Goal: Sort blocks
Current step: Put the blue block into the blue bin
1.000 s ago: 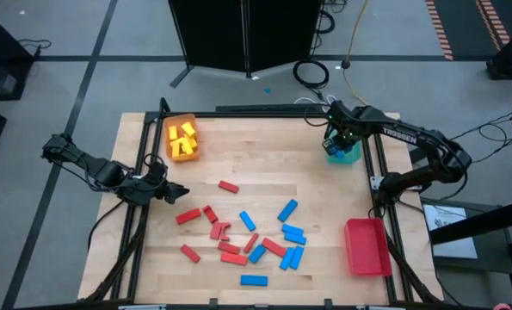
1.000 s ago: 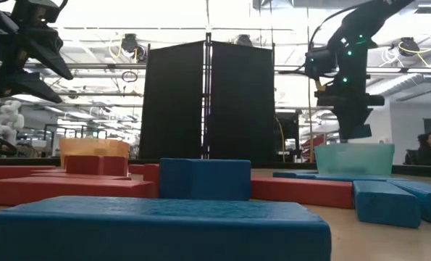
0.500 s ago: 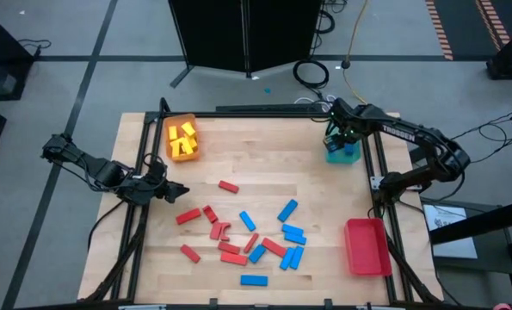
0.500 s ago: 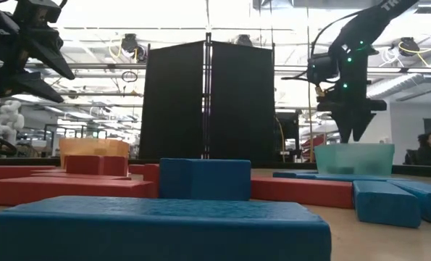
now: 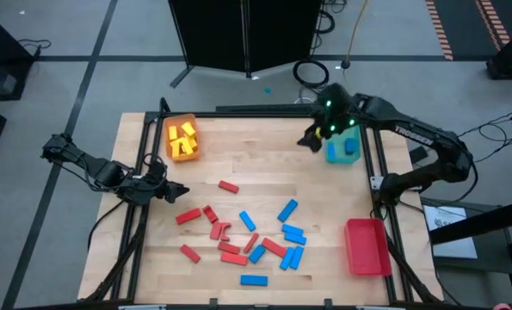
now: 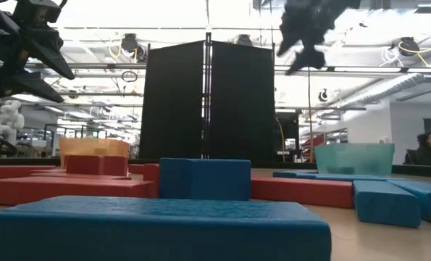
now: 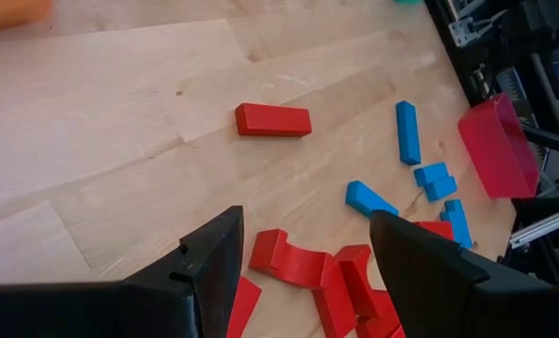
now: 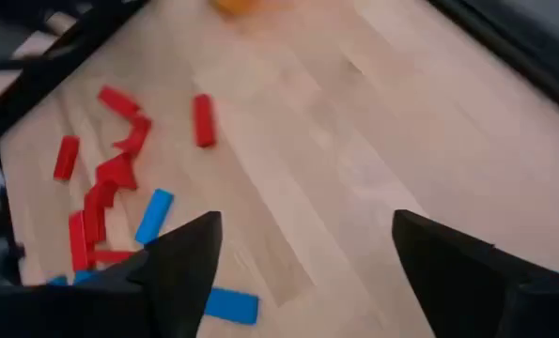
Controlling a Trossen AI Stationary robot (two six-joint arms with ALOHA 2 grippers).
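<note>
My right gripper, released and empty, hangs beside the teal tray; next I judge a reach toward the blue blocks. Left gripper waits, spread.

Blocks lie scattered mid-worktop; trays sit at its far-left, far-right and near-right corners.

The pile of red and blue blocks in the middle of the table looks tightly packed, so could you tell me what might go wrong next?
In the pile, red blocks and blue blocks touch and overlap, so the open right gripper may nudge or grab two colours together. The solid red tray is empty, so red sorting remains. The open left gripper waits close to the pile; arms could crowd.
</note>
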